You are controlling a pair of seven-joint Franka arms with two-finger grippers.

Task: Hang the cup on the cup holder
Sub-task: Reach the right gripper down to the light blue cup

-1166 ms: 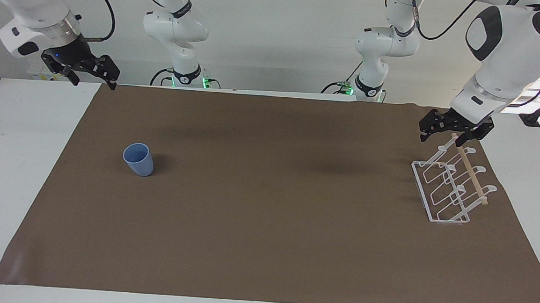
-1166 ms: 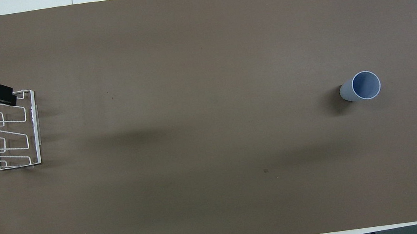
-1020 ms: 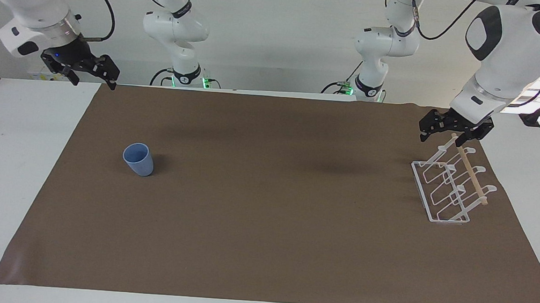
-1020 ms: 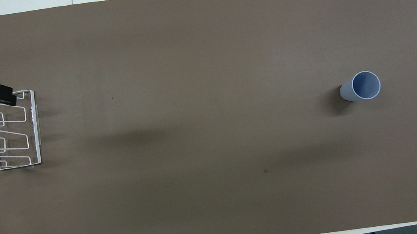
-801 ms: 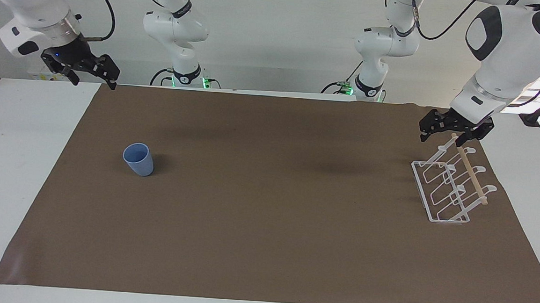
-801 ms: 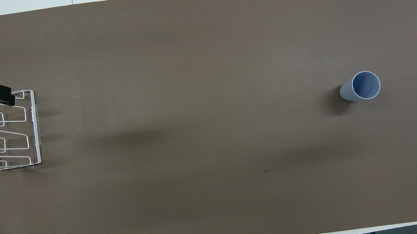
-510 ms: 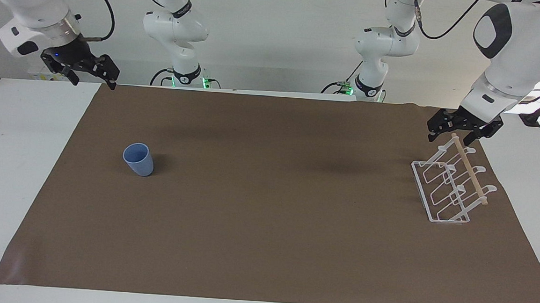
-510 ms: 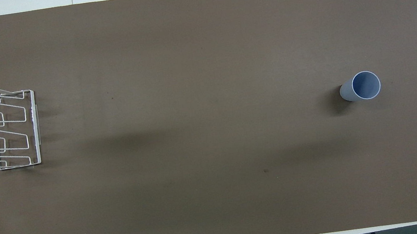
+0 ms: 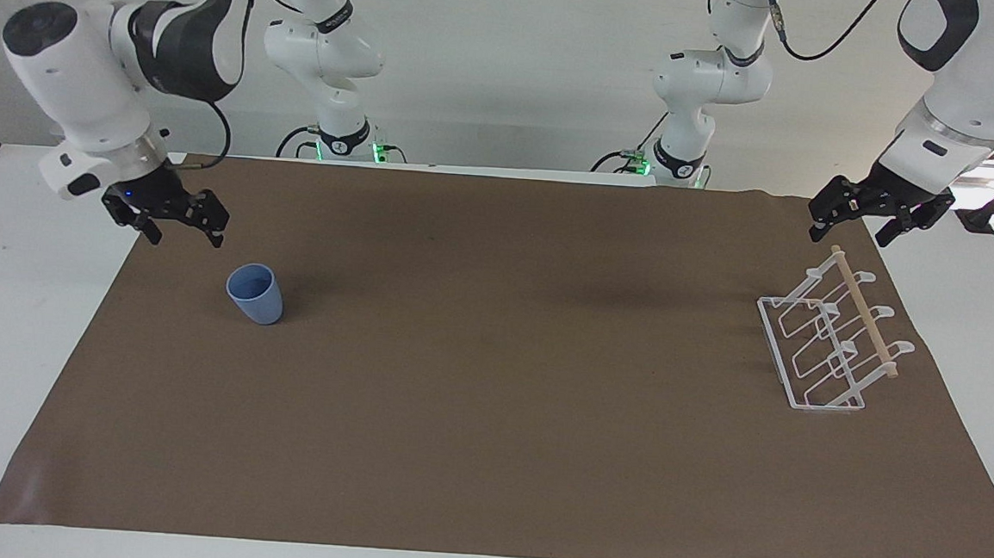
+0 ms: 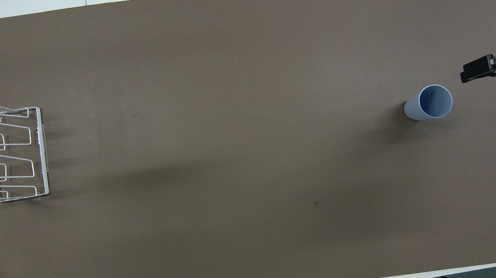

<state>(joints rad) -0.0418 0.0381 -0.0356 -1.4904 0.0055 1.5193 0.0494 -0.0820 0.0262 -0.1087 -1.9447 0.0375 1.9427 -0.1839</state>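
One cup (image 9: pixel 255 294), light blue, upright, mouth up, on the brown mat (image 9: pixel 486 451) toward the right arm's end of the desk (image 9: pixel 21 302). One cup holder (image 9: pixel 830 342), white wire with a thin wooden rod (image 9: pixel 864 312) across the top, toward the left arm's end, well apart from the cup. Nothing hangs on its prongs.

Two grippers. Right gripper (image 9: pixel 179 227) hangs low over the mat's edge, near the cup but apart from it, on the side farther from the robots and toward the desk's end; fingers (image 9: pixel 216 226) spread open, holding nothing. In the overhead view one of its fingers (image 10: pixel 476 69) lies just beside the cup's rim, no contact. Left gripper (image 9: pixel 849 231) is up over the cup holder's end farther from the robots, clear of the rod; fingers apart, empty.

One brown mat covers most of the white desk; bare white margins show at both ends. Pale wall at the robots' end, with cables looping off the arms.
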